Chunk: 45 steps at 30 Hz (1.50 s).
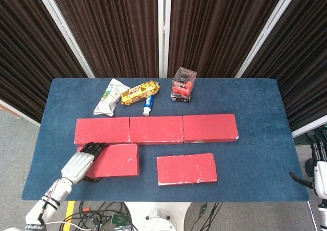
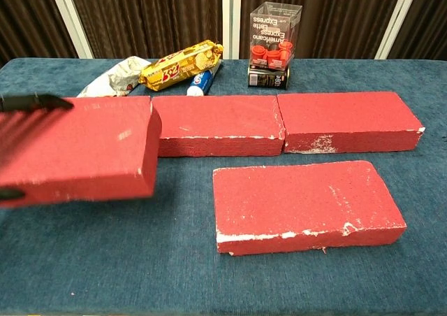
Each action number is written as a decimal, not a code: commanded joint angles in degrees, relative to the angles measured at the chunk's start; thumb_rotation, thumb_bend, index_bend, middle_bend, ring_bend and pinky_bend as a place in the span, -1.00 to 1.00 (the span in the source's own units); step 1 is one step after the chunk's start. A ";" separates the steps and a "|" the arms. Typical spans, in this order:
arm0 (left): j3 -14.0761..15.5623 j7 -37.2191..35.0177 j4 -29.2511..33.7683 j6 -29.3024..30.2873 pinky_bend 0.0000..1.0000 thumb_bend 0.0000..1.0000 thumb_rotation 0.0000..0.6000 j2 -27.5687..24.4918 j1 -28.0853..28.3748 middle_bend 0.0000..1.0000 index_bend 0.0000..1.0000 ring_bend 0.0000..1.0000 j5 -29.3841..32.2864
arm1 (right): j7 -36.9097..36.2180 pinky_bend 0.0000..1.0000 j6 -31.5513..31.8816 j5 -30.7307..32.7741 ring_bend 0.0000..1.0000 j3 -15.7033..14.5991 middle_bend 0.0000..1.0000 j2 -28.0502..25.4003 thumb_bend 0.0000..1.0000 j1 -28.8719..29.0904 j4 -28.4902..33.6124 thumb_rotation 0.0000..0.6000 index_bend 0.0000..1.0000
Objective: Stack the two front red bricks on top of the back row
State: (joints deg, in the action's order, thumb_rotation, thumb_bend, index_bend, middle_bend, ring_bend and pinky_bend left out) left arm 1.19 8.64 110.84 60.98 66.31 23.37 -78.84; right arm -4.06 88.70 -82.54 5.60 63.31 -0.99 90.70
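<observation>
Left hand (image 1: 82,161) grips front-left brick (image 2: 77,148) (red, chipped white edges), raised off table; right hand open and empty.

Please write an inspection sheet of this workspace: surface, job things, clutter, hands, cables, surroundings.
Surface: blue table, covered with cloth.
Job things: three back bricks in a row; left front brick lifted off the table, tilted; right front brick flat on the table.
Clutter: white pouch, yellow snack pack, toothpaste tube, clear box with red contents, all behind the row.
Hands: left hand holds the left front brick; right hand is off the table, open and empty.
Cables: tangle on the floor, near edge.
Surroundings: dark curtains behind.
</observation>
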 commanded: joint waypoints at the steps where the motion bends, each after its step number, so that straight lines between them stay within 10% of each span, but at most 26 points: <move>1: -4.47 0.13 0.77 -2.99 -1.00 -0.57 1.00 -2.23 4.08 -0.83 -1.00 -0.80 3.84 | 0.04 -1.00 0.21 -0.12 -1.00 0.06 -1.00 0.06 -1.00 -0.03 0.04 1.00 -1.00; 14: -11.57 0.75 -12.71 -19.91 -1.00 -0.58 1.00 3.06 19.50 -0.83 -1.00 -0.80 17.49 | 1.26 -1.00 -0.54 0.72 -1.00 0.19 -1.00 0.53 -1.00 0.23 -0.11 1.00 -1.00; 26: -10.43 5.53 -17.83 -17.86 -1.00 -0.58 1.00 9.31 24.12 -0.83 -1.00 -0.80 32.17 | -0.01 -1.00 -0.68 -0.06 -1.00 -0.02 -1.00 0.36 -1.00 0.42 -1.12 1.00 -1.00; 45: -9.12 2.83 -21.17 -17.29 -1.00 -0.58 1.00 11.10 24.33 -0.83 -1.00 -0.80 27.90 | 0.91 -1.00 -2.05 1.60 -1.00 -0.09 -1.00 0.32 -1.00 0.42 -1.21 1.00 -1.00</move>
State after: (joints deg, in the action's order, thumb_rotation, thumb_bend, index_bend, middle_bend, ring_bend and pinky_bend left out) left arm -7.72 12.32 89.97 44.15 77.57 47.81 -50.30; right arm -3.16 86.65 -80.95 5.50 63.64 -0.56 89.49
